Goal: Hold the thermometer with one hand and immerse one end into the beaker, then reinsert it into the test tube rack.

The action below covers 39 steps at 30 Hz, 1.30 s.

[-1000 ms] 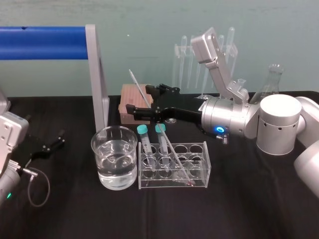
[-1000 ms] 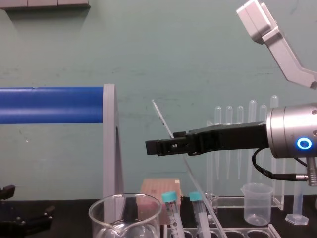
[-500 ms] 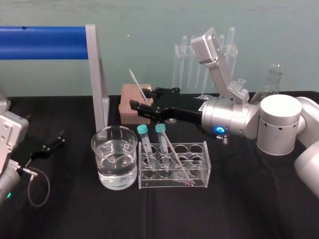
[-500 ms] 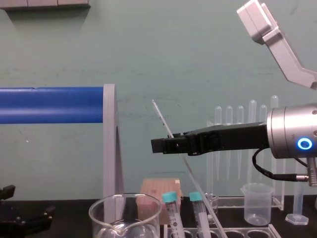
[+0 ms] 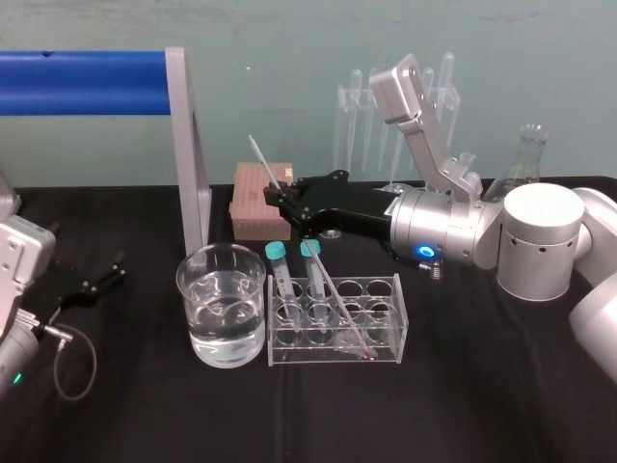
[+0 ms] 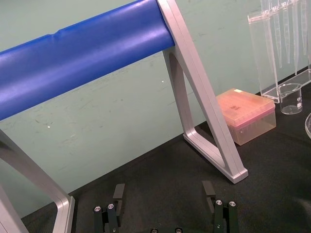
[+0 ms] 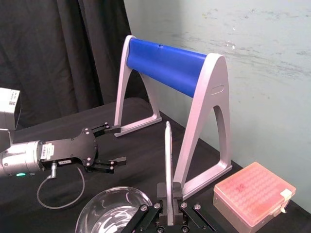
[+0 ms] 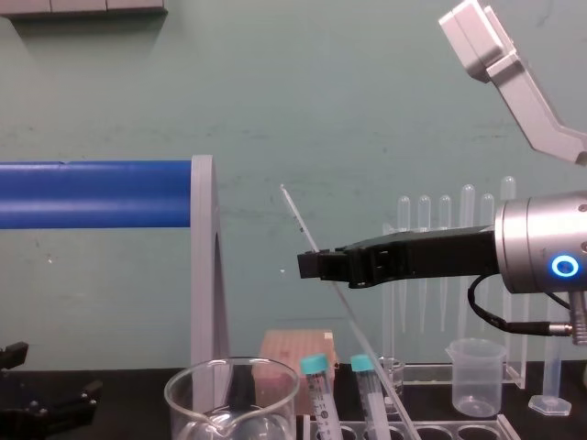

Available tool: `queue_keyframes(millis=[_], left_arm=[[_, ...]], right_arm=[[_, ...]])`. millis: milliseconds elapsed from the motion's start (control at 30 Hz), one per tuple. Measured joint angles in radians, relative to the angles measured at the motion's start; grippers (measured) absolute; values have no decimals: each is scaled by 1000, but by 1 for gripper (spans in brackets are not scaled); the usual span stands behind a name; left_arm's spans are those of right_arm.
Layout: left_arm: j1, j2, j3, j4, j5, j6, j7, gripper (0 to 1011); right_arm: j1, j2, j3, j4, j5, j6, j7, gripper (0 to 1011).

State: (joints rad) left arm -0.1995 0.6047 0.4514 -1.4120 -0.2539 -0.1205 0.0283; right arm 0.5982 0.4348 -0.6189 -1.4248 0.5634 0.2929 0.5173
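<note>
The thermometer (image 5: 329, 286) is a long thin glass rod that leans out of the test tube rack (image 5: 386, 333), with its top slanting up to the back left. My right gripper (image 5: 277, 199) reaches in from the right, high above the rack, and is shut on the rod's upper part. In the right wrist view both black fingers press the thermometer (image 7: 167, 160) between them. The beaker (image 5: 222, 304), wide, clear and holding water, stands just left of the rack. My left gripper (image 6: 164, 194) rests open low at the far left.
A blue roller on grey legs (image 5: 87, 82) stands at the back left. Behind the rack sit a pink tip box (image 5: 253, 198), a clear pipette stand (image 8: 449, 275) and a small plastic beaker (image 8: 477, 376). Two teal-capped tubes (image 5: 280, 270) stand in the rack. A glass flask (image 5: 525, 159) stands at the back right.
My right gripper's fingers have closed from wide open onto the thermometer. The rod, beaker and left arm have stayed where they were.
</note>
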Motion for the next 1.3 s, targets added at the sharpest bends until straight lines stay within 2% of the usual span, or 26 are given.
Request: queue_keyframes(millis=[67, 200, 433, 600, 733, 933, 1100, 1200, 1300], left_arm=[[0, 0, 0, 0, 0, 0, 0, 1008], [0, 0, 0, 0, 0, 0, 0, 1008], [0, 0, 0, 0, 0, 0, 0, 1008], [0, 0, 0, 0, 0, 0, 0, 1008], [0, 0, 0, 0, 0, 0, 0, 1008], [0, 0, 0, 0, 0, 0, 0, 1008], [0, 0, 0, 0, 0, 0, 0, 1008], [0, 0, 0, 0, 0, 0, 0, 1008], [0, 0, 0, 0, 0, 0, 0, 1008]], right_arm=[[0, 0, 0, 0, 0, 0, 0, 57], [0, 0, 0, 0, 0, 0, 0, 57], [-45, -14, 55, -15, 27, -111, -5, 57], [-90, -23, 120, -49, 78, -213, 1, 57], [-139, -24, 179, -82, 147, -300, 32, 57], [-169, -12, 225, -121, 219, -327, 59, 57], [-126, -14, 236, -132, 265, -325, 90, 57], [-43, -38, 221, -109, 288, -321, 128, 57], [14, -61, 205, -81, 296, -320, 145, 57]])
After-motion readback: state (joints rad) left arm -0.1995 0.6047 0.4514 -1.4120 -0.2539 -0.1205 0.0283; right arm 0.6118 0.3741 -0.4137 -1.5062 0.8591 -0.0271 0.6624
